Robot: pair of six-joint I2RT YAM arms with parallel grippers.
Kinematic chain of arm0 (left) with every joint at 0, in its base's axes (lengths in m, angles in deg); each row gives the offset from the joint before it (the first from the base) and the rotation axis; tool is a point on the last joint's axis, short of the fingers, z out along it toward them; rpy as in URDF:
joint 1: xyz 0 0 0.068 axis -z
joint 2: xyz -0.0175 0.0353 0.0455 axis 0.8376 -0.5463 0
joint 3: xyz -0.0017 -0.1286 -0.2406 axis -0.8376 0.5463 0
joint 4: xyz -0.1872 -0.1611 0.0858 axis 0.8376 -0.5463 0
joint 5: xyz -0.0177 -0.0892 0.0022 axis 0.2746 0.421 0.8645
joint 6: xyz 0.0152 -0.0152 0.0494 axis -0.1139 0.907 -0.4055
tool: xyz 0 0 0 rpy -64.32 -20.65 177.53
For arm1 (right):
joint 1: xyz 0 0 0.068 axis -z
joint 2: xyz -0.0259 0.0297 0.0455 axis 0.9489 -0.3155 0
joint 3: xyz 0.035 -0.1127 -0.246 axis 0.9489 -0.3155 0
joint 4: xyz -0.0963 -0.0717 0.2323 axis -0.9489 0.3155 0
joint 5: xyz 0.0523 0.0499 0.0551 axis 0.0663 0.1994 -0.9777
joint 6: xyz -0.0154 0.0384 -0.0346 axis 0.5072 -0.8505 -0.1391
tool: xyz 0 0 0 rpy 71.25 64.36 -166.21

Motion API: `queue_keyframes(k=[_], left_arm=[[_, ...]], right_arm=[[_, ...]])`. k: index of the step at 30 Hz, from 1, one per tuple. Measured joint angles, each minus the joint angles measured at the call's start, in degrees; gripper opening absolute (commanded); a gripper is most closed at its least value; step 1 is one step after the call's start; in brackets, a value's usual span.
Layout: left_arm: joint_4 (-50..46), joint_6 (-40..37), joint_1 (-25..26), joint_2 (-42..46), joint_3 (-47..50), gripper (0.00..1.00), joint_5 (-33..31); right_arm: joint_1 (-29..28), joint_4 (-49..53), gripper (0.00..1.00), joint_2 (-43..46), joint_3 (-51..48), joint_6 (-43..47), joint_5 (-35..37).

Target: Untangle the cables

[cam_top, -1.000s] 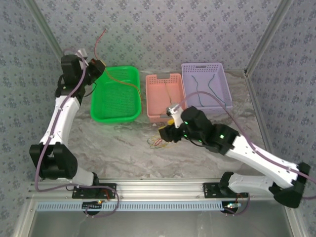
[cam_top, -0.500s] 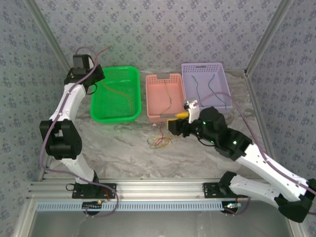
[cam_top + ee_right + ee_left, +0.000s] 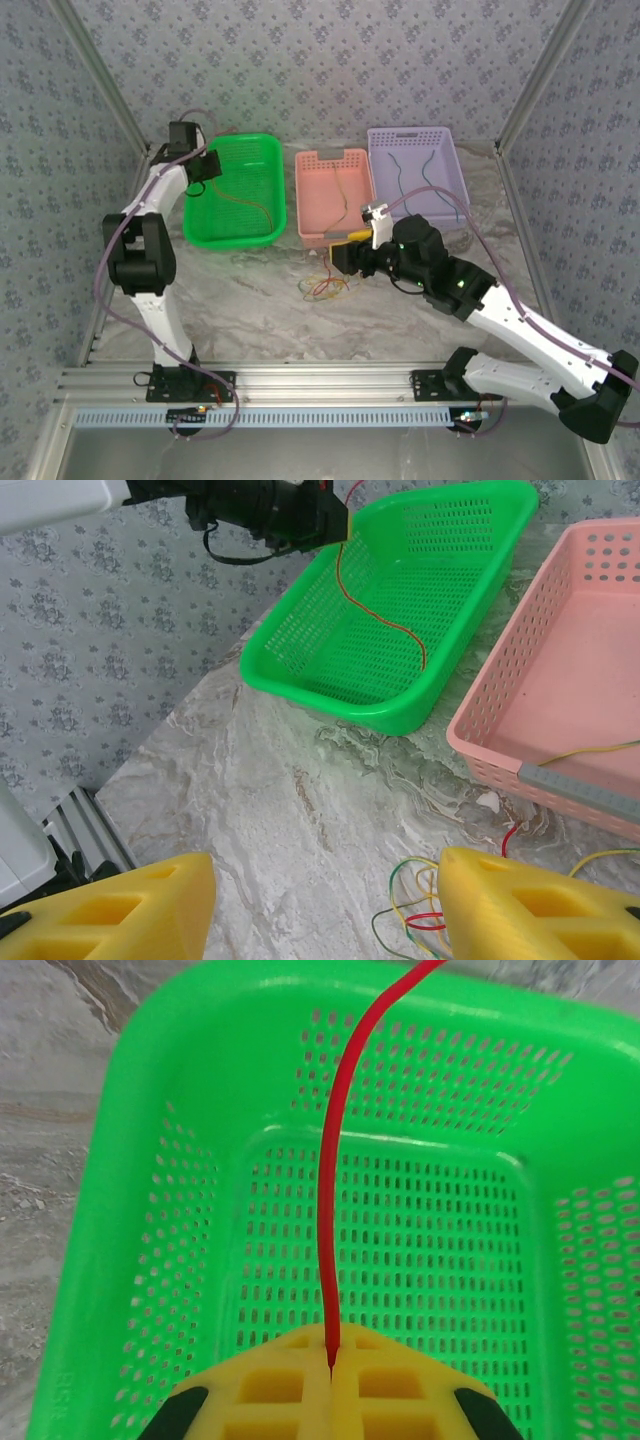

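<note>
A red cable [image 3: 335, 1160] runs from my left gripper [image 3: 330, 1360], which is shut on it partway along, out over the green basket [image 3: 150, 1160]. From above, the left gripper [image 3: 208, 167] sits at the basket's far left rim and the red cable [image 3: 255, 203] curves across the basket floor. A small tangle of cables [image 3: 325, 288], green, yellow and red, lies on the table in front of the pink basket [image 3: 303, 205]. My right gripper [image 3: 340, 256] hovers just above and right of it. In the right wrist view the gripper [image 3: 325, 910] is open, and the tangle [image 3: 420, 910] lies near its right finger.
The pink basket holds a yellowish cable [image 3: 343, 200]. The purple basket [image 3: 415, 133] at the back right holds blue and teal cables [image 3: 430, 180]. The green basket [image 3: 230, 240] stands at the back left. Patterned walls enclose the marble table [image 3: 230, 290].
The left arm has swung down from high behind the green basket to its left rim, laying the red cable into the basket. The right gripper has shifted slightly above the tangle.
</note>
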Motion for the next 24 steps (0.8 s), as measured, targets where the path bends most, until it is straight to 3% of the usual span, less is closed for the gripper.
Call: queue_keyframes(k=[16, 17, 19, 21, 24], left_arm=[[-0.79, -4.68, 2.49, -6.73, 1.97, 0.00, -3.74], [-1.64, -4.66, 2.49, -7.48, 1.60, 0.06, -4.24], [-3.23, -4.39, 2.49, -9.07, 0.22, 0.33, -5.09], [-4.52, -3.67, 2.49, -9.84, -0.81, 0.50, -5.57], [-5.51, -2.05, 2.71, -9.40, -1.38, 0.68, -6.10]], right_arm=[[0.31, -0.31, 0.63, -1.44, -0.04, -0.07, 0.00], [0.42, -0.28, 0.63, -1.79, -0.04, -0.07, -0.02], [0.52, -0.26, 0.63, -2.38, -0.04, -0.07, -0.02], [0.57, -0.26, 0.63, -2.86, -0.04, -0.09, 0.02], [0.66, -0.13, 0.63, -3.26, -0.04, -0.42, 0.46]])
